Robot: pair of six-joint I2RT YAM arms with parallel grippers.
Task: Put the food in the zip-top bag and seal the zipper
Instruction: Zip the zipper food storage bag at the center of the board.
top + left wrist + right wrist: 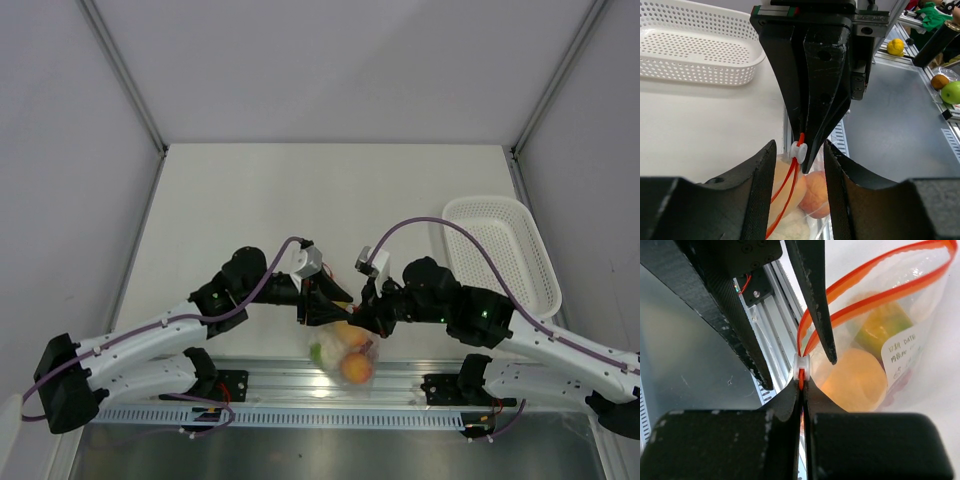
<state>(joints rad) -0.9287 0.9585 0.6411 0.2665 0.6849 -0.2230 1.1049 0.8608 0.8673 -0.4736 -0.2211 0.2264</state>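
Observation:
The clear zip-top bag (pixel 347 358) hangs at the table's near edge with the food inside: an orange fruit (pixel 855 380), a yellow-green piece (pixel 880 325) and a pale piece (pixel 790 227). Its red-orange zipper (pixel 865 275) gapes in a loop along most of the mouth. My right gripper (pixel 801 382) is shut on the zipper's end, just behind the white slider (pixel 801 367). My left gripper (pixel 799 146) is open. Its fingers (pixel 815 300) stand either side of the slider (pixel 798 150), with a gap on each side. Both grippers meet above the bag in the top view.
A white perforated basket (pixel 500 250) stands at the right of the table. The aluminium rail (pixel 280 385) and grey floor lie under the bag. Beyond the table sit a loose yellow fruit (pixel 895 46), an orange one (pixel 940 81) and a green one (pixel 952 92).

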